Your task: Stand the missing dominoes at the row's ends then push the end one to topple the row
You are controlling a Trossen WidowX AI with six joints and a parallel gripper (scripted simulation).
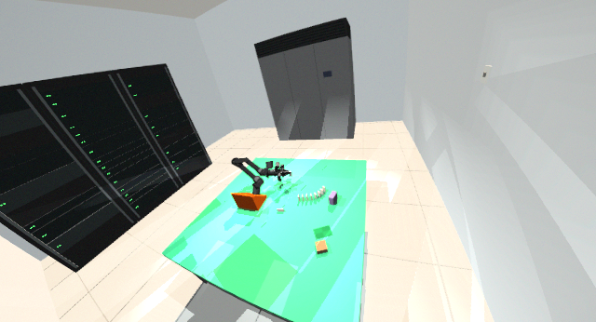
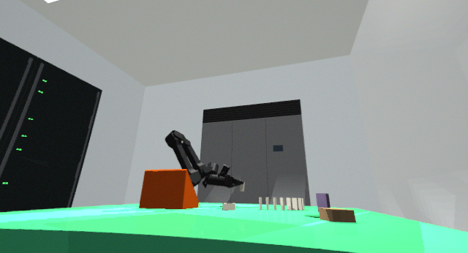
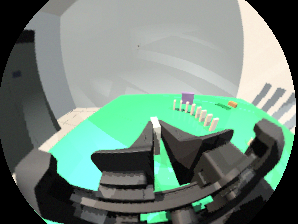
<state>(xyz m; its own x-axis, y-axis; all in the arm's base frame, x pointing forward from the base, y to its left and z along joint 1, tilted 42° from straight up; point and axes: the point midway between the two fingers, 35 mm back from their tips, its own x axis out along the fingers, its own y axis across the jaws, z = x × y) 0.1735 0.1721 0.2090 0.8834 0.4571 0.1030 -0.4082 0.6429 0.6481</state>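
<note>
My gripper (image 1: 290,173) (image 2: 241,183) (image 3: 154,123) is shut on a white domino (image 2: 242,187) (image 3: 156,132). It holds the domino roughly upright, well above the table, left of the row in the top and exterior views. A curved row of several white dominoes (image 1: 315,195) (image 2: 289,203) (image 3: 202,114) stands upright on the green table. The held domino is apart from the row. Another white domino (image 1: 280,209) (image 2: 229,206) lies on the table between the orange block and the row, in front of the arm.
A purple block (image 1: 332,198) (image 2: 322,199) (image 3: 188,97) stands just beyond the row's right end. An orange-brown block (image 1: 321,247) (image 2: 338,215) (image 3: 232,104) lies nearer the front, beside a flat green patch (image 1: 322,231). A large orange block (image 1: 249,201) (image 2: 164,189) stands by the arm's base.
</note>
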